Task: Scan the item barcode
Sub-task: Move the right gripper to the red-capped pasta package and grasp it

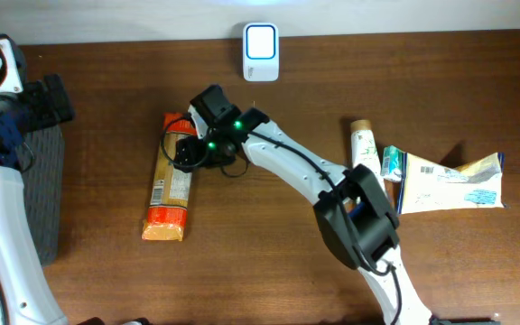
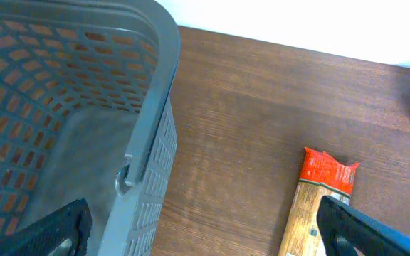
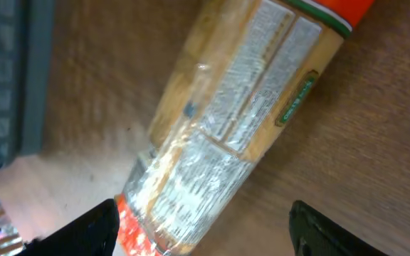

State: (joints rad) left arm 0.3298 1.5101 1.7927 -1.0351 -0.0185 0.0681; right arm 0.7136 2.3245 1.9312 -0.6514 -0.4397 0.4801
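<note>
Left of pasta pack (image 1: 168,185), grey basket (image 1: 48,199); scanner (image 1: 261,41) beyond.

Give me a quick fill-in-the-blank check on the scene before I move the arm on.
1. The long package lies flat on the ____, not yet at the white scanner.
2. The right gripper straddles the package with its jaws ____.
3. The left gripper, empty and wide apart, hovers by the grey ____.

Missing words: table; open; basket.
</note>
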